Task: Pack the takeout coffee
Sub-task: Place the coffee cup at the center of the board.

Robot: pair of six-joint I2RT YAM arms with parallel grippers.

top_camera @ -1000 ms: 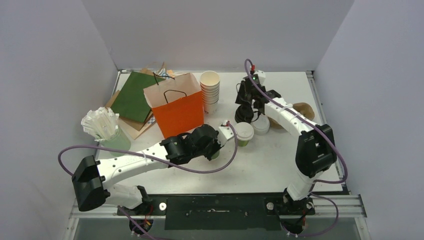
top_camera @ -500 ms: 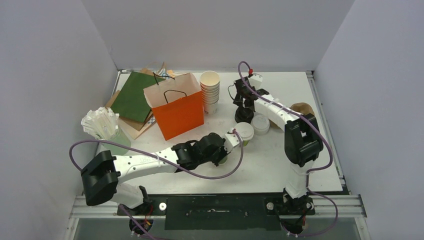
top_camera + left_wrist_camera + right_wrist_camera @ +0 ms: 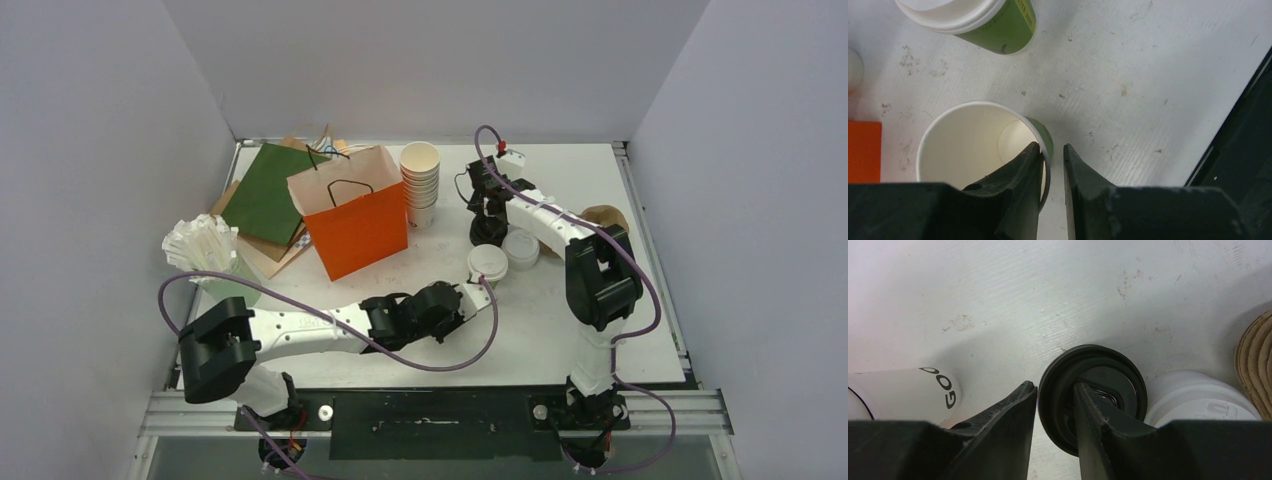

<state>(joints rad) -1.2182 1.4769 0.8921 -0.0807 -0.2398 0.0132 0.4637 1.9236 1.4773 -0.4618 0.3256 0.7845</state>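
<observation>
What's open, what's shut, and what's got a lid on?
orange bag: standing up, top open.
lidded green cup: white lid on, upright, nobody holding it.
lidless green cup: no lid, empty, upright, rim not pinched.
black lid: not on a cup, rim not pinched.
white cup stack: nested, upright, no lids.
left gripper: jaws partly open around the lidless green cup's rim.
right gripper: jaws open at the black lid's rim.

White-lidded green cup (image 3: 487, 262) upright mid-table; lidless green cup (image 3: 968, 145) upright, near it.
</observation>
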